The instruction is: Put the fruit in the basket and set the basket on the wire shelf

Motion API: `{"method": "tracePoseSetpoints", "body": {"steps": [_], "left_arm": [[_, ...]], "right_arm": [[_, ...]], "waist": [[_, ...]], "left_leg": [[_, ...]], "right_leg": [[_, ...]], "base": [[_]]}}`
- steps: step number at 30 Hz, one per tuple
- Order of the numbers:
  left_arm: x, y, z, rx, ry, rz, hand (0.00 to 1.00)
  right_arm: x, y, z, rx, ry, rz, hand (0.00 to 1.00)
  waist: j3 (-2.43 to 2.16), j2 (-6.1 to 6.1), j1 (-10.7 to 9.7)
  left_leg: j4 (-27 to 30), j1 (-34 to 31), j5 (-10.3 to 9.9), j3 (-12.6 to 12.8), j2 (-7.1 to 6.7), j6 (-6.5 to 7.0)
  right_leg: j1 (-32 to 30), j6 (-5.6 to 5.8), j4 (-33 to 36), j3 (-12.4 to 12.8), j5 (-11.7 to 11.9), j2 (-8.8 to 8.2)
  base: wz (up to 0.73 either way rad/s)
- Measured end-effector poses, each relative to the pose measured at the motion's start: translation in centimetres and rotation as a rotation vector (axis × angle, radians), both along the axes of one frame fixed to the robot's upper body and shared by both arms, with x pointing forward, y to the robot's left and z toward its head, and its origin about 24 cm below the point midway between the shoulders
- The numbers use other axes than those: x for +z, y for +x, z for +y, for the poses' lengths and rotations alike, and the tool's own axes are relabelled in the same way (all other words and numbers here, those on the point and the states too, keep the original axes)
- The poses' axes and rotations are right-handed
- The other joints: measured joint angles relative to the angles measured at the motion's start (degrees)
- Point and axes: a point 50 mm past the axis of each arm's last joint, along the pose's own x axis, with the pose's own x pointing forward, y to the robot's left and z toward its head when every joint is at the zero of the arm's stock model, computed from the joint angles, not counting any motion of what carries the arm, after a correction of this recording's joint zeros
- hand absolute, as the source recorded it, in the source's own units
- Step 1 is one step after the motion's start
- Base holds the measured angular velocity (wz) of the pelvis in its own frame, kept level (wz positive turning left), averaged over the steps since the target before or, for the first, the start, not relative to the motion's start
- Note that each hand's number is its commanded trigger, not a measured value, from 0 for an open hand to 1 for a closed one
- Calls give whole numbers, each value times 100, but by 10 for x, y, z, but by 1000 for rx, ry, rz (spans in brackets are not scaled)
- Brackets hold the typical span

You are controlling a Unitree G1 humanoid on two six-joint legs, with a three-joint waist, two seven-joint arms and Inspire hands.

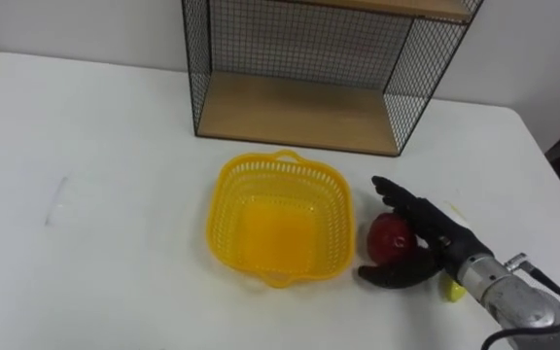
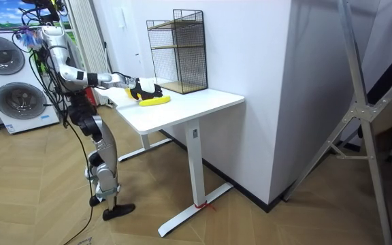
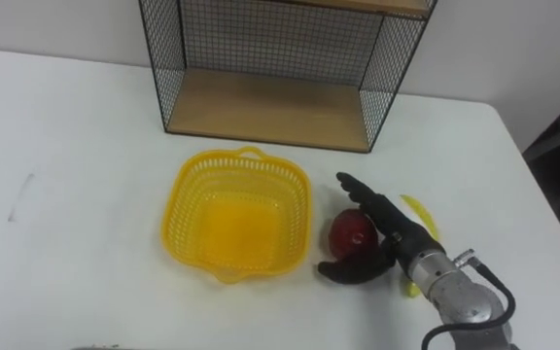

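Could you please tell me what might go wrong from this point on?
1. The right hand has the red fruit between open fingers and thumb right beside the basket; on the lift, the fruit may slip or catch the rim.
2. The yellow fruit lies partly under that hand and could get nudged away.

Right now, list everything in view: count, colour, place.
Basket: one, yellow, empty, mid-table, in front of the shelf.
Wire shelf: one, black mesh with wooden boards, at the table's far edge.
Apple: one, red, just right of the basket.
Banana: one, yellow, right of the apple, partly under the hand.
Table: one, white.
Washing machines: two, white, stacked, behind the robot in the room view.
Right hand: one, dark, open round the apple.
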Motion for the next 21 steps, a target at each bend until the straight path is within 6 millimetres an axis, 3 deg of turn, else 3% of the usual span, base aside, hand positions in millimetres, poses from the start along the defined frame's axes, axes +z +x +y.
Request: {"method": "tracePoseSetpoints", "body": {"steps": [1,13,21], "left_arm": [[0,0,0,-4,1,1,0],[1,9,1,-13,6,-18,0],[1,8,1,-10,5,-14,0]], "right_arm": [[0,0,0,-2,-9,-3,100],[-1,5,-7,-74,-126,-64,100],[-4,4,-12,-159,-30,-69,100]], "waist": [[1,-2,8],[3,-39,29],[15,-66,15]], "left_leg": [[0,-1,0,-3,0,0],[-25,3,0,-48,-48,1],[-58,-2,-1,-55,-50,3]], "right_leg": [[-1,0,0,1,0,0],[11,5,-11,-8,-3,12],[2,11,-17,-19,-2,18]], "base": [[0],[0],[0]]}}
